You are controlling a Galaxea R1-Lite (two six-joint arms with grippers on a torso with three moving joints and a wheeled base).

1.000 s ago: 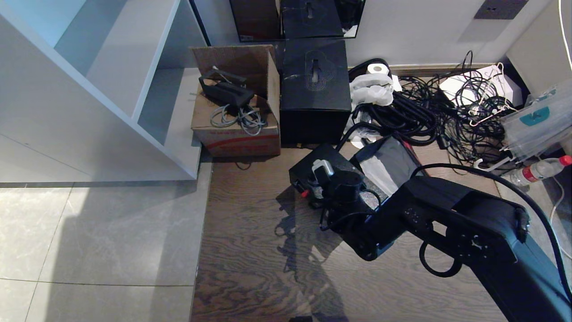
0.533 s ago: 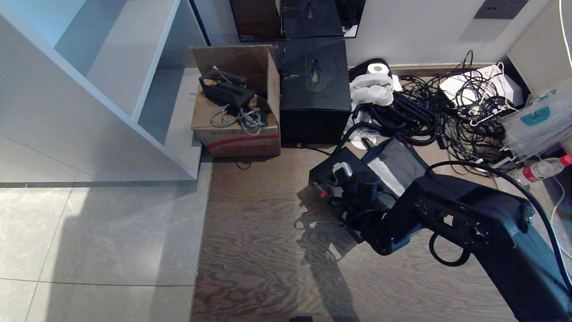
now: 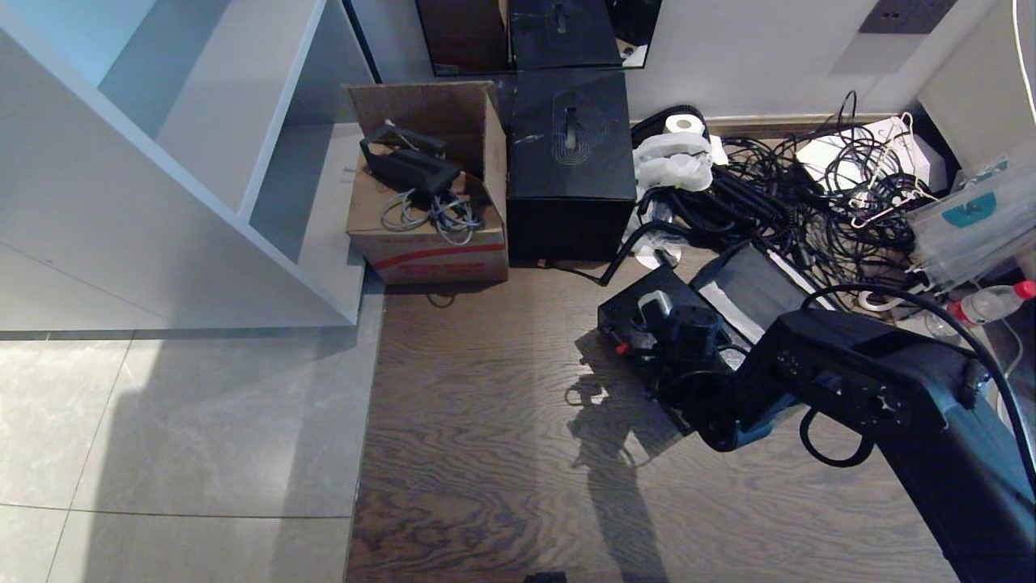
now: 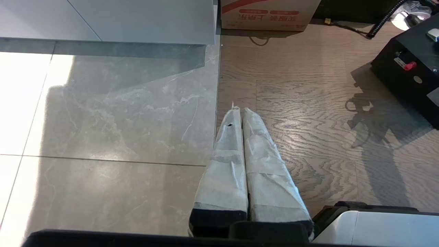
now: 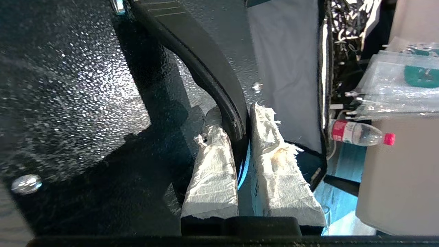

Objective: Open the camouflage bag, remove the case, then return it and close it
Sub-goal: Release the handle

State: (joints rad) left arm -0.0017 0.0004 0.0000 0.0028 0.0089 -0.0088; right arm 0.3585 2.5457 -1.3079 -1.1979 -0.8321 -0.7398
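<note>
Right gripper (image 5: pixel 236 137), clamped on the handle (image 5: pixel 205 65), had carried the case (image 3: pixel 647 312) rightward across the floor, beside the open bag (image 3: pixel 749 283); return appeared underway. Left gripper (image 4: pixel 241 115) idled, fingers together.

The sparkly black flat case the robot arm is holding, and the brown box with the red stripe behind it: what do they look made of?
The glittery black flat case looks like hard plastic or coated metal; its pebbled surface glints in speckles and its edges stay straight. The brown box with the red stripe looks like plain cardboard: matt, with a bent flap.
</note>
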